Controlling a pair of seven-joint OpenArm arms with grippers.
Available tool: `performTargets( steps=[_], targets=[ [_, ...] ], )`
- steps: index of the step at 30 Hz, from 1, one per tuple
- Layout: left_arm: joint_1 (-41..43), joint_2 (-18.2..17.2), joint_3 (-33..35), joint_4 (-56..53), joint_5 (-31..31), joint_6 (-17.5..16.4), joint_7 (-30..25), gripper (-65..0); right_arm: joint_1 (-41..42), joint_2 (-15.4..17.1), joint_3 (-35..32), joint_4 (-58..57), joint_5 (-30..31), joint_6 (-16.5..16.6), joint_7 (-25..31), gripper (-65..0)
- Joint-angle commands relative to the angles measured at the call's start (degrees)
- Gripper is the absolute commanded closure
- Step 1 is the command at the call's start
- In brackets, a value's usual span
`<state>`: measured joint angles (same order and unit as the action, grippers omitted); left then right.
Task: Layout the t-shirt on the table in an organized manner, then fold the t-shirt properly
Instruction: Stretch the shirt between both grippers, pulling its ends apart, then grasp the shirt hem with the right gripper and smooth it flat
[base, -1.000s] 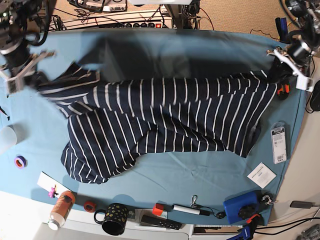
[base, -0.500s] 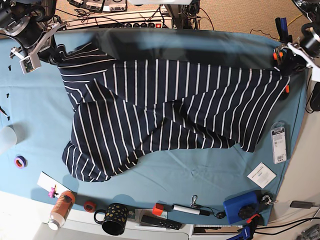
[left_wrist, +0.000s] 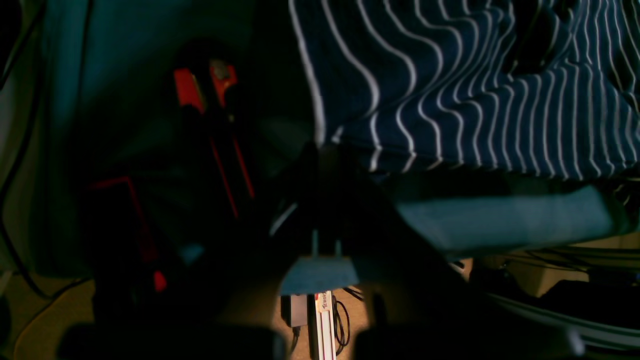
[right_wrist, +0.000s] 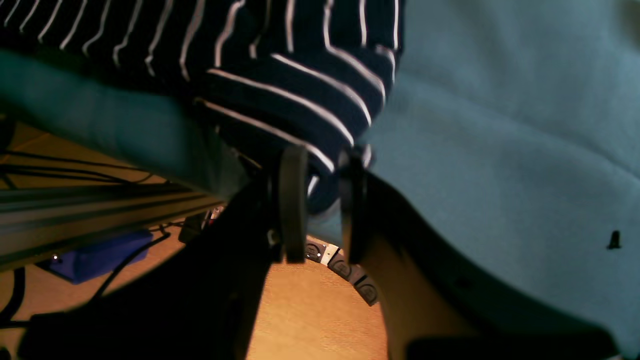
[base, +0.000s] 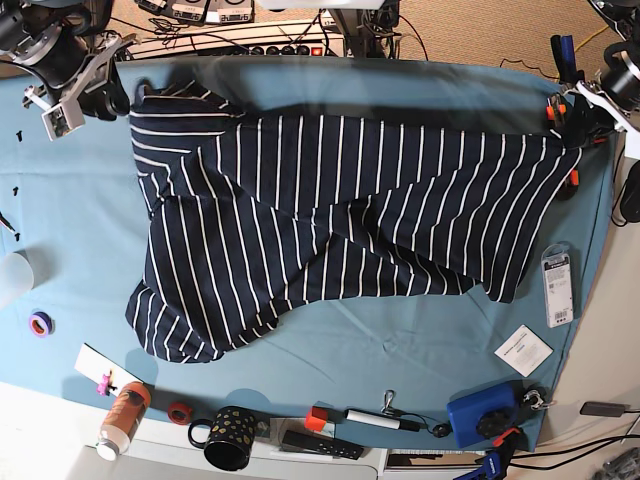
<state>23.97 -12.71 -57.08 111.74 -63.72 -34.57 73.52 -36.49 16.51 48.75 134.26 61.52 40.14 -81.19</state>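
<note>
Stretching across the far half of the wide table draped in wrinkled teal-blue cloth (base: 90, 230), the large dark navy t-shirt with thin white stripes (base: 330, 220) lies with its long axis running side to side between the two arms, a loose flap trailing toward the near-left corner of the base view. The right gripper (right_wrist: 320, 200), at the far-left corner of that view, has its two jaws parted with a rolled corner of the striped cloth sitting between them; whether the fabric is pinched or already free cannot be told from the wrist picture. The left gripper (left_wrist: 320, 155), at the far-right edge of the base view, is pinched tight on the opposite corner of the shirt, just at the table's rim. The cloth runs away from each claw toward the middle of the table, so each arm is nearest its own corner.

Against the picture of a second ago, the shirt sits further back and spreads wider: the corner at the right gripper has gone from the left edge up to the far-left corner, and the bunched folds there have opened out. The jaws of the right gripper, shut then, now stand apart. The next move likely turns on the crumpled near-left flap, which is nearer the right arm.
</note>
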Motion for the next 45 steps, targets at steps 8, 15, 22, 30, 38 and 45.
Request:
performTargets(
  steps=[8, 15, 22, 30, 38, 45],
  targets=[
    [0.2, -0.8, -0.4, 0.9, -1.5, 0.0, -1.1, 0.0, 6.1, 4.7, 11.0, 0.7, 1.2, -0.1, 2.4, -12.1],
    [0.1, -0.8, -0.4, 0.9, -1.5, 0.0, -1.5, -28.5, 18.2, 5.1, 1.8, -10.5, -8.9, -0.1, 6.8, -12.1],
    [0.1, -0.8, -0.4, 0.9, -1.5, 0.0, -1.5, -29.2, 30.0, 5.1, -13.7, -31.3, -20.2, -1.4, 19.8, -12.1],
    [0.1, -0.8, -0.4, 0.9, -1.5, 0.0, -1.6, -29.2, 46.0, 5.1, -27.3, -50.8, -33.5, -7.2, 25.5, -12.1],
    [0.0, -0.8, -0.4, 0.9, -4.5, 0.0, -2.0, -29.2, 52.5, 3.6, -38.4, -56.4, -32.5, -6.1, 24.2, -12.1],
    [0.0, -0.8, -0.4, 0.9, -4.5, 1.7, -6.4, -29.2, 53.0, -2.4, -44.7, -55.6, -33.1, -6.1, 19.6, 0.0]
  ],
)
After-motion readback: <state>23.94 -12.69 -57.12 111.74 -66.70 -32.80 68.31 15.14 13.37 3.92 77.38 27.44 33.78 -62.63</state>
